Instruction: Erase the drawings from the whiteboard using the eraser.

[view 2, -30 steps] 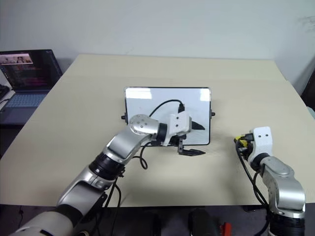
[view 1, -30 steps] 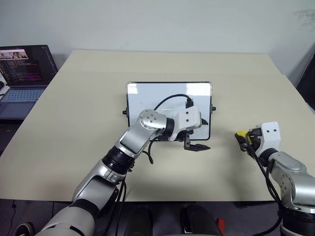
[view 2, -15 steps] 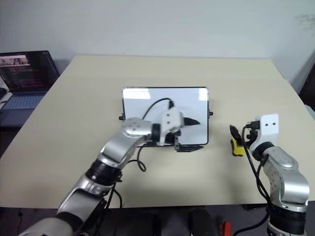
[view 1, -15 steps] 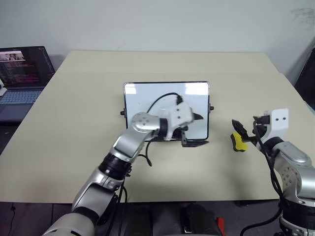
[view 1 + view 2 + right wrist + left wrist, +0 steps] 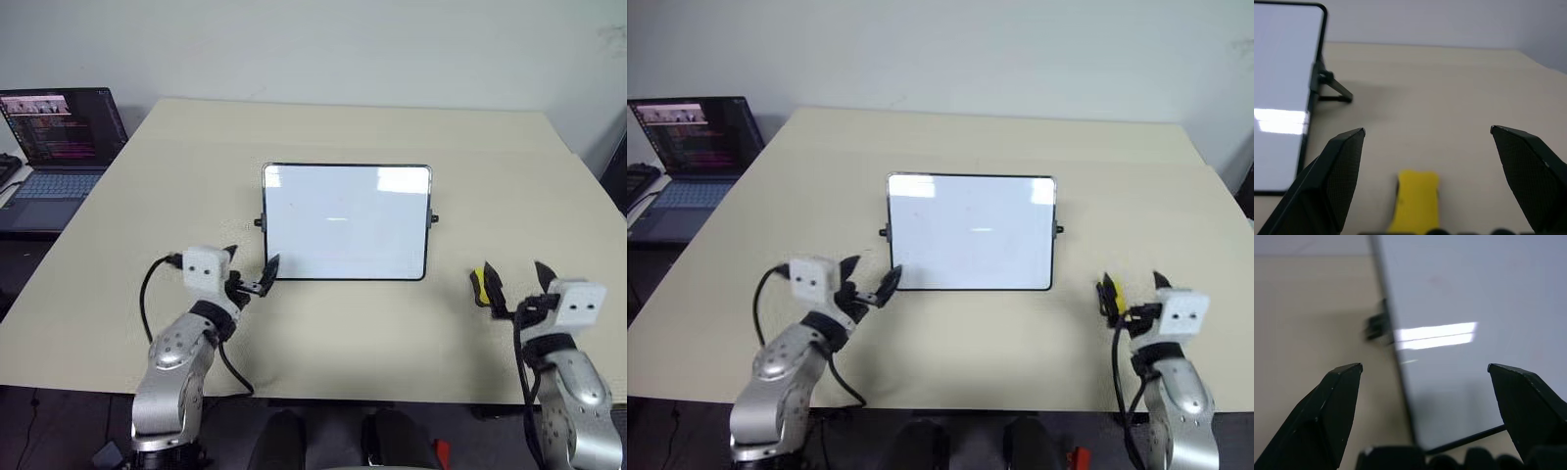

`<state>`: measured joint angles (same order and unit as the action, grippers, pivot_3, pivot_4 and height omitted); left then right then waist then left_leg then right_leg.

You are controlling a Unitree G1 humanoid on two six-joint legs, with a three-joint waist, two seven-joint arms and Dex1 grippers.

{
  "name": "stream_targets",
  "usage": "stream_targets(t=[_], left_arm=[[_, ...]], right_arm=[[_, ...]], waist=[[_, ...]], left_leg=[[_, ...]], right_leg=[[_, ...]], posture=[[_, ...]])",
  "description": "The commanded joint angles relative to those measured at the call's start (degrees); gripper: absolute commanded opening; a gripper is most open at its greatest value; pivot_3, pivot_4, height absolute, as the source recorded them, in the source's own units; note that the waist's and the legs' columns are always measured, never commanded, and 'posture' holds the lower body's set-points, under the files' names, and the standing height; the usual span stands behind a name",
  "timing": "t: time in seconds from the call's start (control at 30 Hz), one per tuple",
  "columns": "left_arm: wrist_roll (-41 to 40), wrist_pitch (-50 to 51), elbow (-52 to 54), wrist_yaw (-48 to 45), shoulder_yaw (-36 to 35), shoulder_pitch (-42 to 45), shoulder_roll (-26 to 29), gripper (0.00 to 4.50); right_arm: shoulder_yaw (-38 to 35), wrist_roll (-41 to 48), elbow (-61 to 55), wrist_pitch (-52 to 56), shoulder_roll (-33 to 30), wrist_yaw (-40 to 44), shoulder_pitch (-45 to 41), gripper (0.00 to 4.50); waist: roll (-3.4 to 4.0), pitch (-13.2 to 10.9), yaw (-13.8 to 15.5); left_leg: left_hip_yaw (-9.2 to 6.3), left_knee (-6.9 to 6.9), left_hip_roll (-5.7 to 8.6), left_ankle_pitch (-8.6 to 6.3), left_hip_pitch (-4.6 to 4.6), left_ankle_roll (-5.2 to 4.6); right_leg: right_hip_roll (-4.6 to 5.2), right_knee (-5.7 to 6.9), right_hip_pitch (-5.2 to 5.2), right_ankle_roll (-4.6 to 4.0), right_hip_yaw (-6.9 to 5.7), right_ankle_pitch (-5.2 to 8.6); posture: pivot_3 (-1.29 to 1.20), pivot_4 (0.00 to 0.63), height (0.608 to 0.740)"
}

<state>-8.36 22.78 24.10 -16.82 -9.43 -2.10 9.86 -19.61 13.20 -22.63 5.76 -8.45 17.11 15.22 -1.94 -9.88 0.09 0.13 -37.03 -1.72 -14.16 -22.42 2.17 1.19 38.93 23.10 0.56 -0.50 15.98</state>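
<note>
The whiteboard [image 5: 345,221] stands propped at the middle of the table. Its face looks plain white and glossy; no drawings show on it. My left gripper [image 5: 251,266] is open just off the board's lower left corner, and the left wrist view looks along the board's [image 5: 1464,308] left edge between its spread fingers. The yellow eraser [image 5: 477,286] lies on the table right of the board. My right gripper [image 5: 516,282] hovers open over it, and the eraser [image 5: 1418,198] sits low between the fingers, untouched.
An open laptop [image 5: 57,142] stands beyond the table's far left corner. Black knobs [image 5: 260,222] stick out of the board's short sides, and its rear stand [image 5: 1334,89] rests on the table. The tan table [image 5: 343,323] runs on past the eraser.
The left arm swung off the board's lower edge out to its lower left corner. The right gripper opened, let the eraser go onto the table and rose a little.
</note>
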Motion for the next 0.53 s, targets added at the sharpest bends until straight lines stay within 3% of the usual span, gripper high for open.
stream_targets(t=[0.03, 0.2, 0.53], left_arm=[[0.5, -3.1, 0.3, 5.2, -3.6, -3.2, -2.1, 4.50], [1.5, -3.5, 0.3, 8.3, -2.0, -4.1, -3.7, 4.50], [2.3, -3.8, 0.5, 11.6, -0.1, -4.9, -4.7, 4.50]], right_arm=[[2.1, 2.1, -3.2, -0.8, 1.2, 1.1, 5.1, 4.46], [2.1, 4.7, -1.7, 1.2, -3.1, 5.0, 6.9, 4.46], [1.1, 5.4, 1.0, 4.9, -6.7, 2.9, 2.3, 4.46]], waist=[[0.07, 0.1, -0.1], [0.07, 0.1, -0.5], [0.03, 0.1, -0.2]], left_leg=[[0.00, 0.04, -0.08, 0.00, 0.07, 0.00], [0.02, 0.00, -0.12, 0.02, 0.23, 0.00], [-0.03, 0.08, -0.08, -0.01, 0.55, 0.03]], right_leg=[[0.03, 0.02, -0.02, -0.03, 0.01, 0.02], [-0.06, 0.07, -0.07, -0.18, 0.02, -0.06], [-0.05, -0.07, -0.50, -0.27, -0.07, 0.08]], posture=[[0.00, 0.150, 0.740], [0.00, 0.150, 0.740], [0.00, 0.150, 0.740]])
